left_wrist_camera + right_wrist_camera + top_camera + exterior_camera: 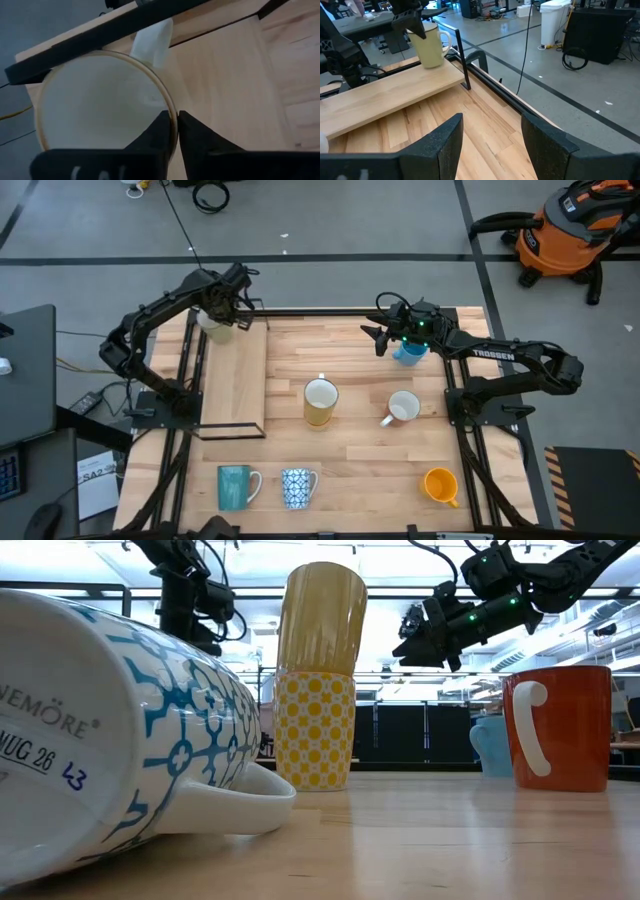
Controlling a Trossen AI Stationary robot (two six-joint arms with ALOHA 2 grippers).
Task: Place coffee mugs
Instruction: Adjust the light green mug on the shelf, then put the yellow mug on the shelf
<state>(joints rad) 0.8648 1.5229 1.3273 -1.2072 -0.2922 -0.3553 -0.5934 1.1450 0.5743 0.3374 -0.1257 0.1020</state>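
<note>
My left gripper [226, 308] is shut on an off-white mug [213, 320] over the far end of a raised wooden shelf [235, 385] at the table's left. The right wrist view shows this mug [430, 47] upright, its base at the shelf top. My right gripper [376, 340] hangs open and holds nothing, beside a light blue mug [410, 352] at the far right. A yellow mug [320, 402] and a red mug [403, 408] stand mid-table. Near the front are a teal mug [235, 487], a patterned mug [120, 730] lying on its side, and an orange mug [440, 485]. My left gripper pinches the off-white mug's rim [173, 116], about a quarter turn round from the handle [152, 42]. One finger [157, 137] is inside the mug and the other finger [197, 145] outside. The fingers come steeply from above. The mug stays upright; whether its base touches the shelf, I cannot tell.
A black frame bar [100, 35] runs along the table's far edge behind the shelf, with black uprights [462, 60] at the shelf's end. Bare wood lies between the shelf and the yellow mug. An orange shop vacuum [565, 235] stands on the floor beyond.
</note>
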